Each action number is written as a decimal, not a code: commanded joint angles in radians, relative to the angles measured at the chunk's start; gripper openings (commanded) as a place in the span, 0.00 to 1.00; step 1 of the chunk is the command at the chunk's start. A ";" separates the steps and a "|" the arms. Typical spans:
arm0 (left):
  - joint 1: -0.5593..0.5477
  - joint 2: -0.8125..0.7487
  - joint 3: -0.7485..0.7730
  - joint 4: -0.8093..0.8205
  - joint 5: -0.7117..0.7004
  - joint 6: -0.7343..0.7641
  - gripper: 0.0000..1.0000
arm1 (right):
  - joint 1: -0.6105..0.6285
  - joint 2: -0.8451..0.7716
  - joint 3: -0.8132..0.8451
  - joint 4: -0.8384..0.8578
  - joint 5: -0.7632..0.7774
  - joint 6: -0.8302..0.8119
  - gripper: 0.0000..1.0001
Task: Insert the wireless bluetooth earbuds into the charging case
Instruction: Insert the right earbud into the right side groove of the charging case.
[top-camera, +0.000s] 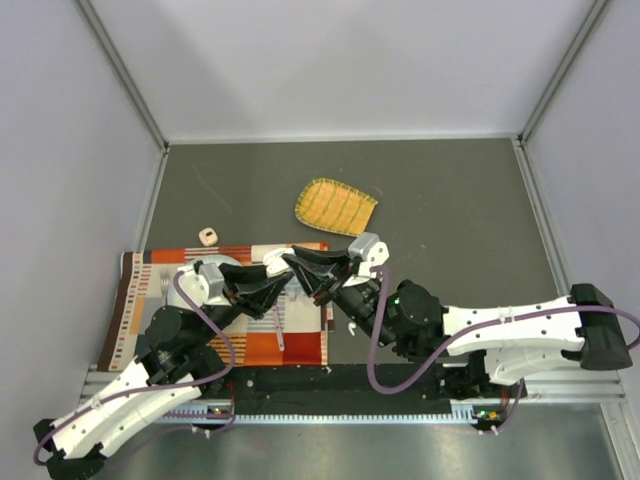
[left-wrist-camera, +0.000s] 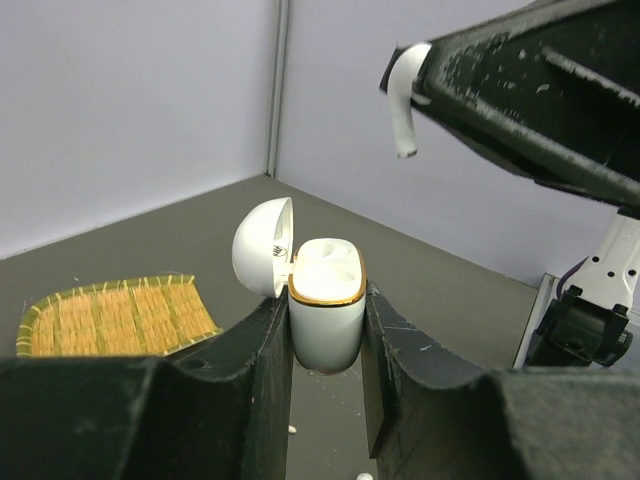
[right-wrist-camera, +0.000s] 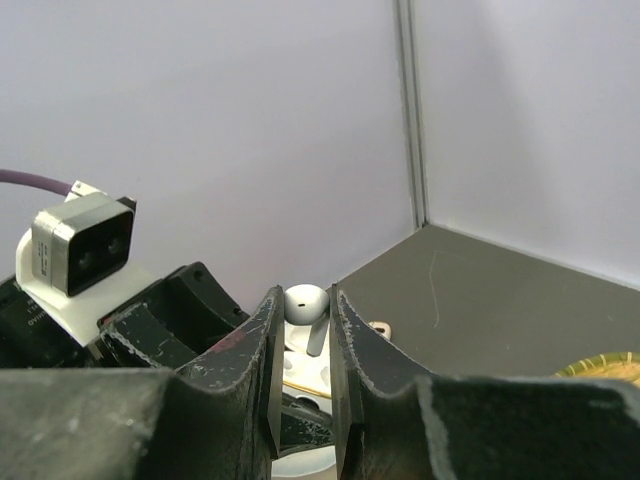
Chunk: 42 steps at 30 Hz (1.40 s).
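You see one earbud (left-wrist-camera: 404, 100) pinched by right gripper (right-wrist-camera: 303, 385), one open case (left-wrist-camera: 325, 305) clamped in left gripper (left-wrist-camera: 325, 400); case wells hard to read.

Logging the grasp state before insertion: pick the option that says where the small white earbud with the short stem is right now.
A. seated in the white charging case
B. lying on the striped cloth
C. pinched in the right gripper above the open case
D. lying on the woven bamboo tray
C: the small white earbud hangs pinched in the right gripper, above the open white charging case clamped in the left gripper.
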 joint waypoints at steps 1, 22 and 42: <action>-0.003 -0.011 -0.002 0.074 0.014 0.002 0.00 | 0.016 0.031 0.044 0.056 -0.027 -0.007 0.00; -0.003 -0.034 -0.017 0.134 0.059 0.015 0.00 | 0.016 0.074 0.045 0.045 0.005 -0.004 0.00; -0.001 -0.044 -0.014 0.129 0.051 0.016 0.00 | 0.016 0.062 0.022 -0.002 0.005 -0.031 0.00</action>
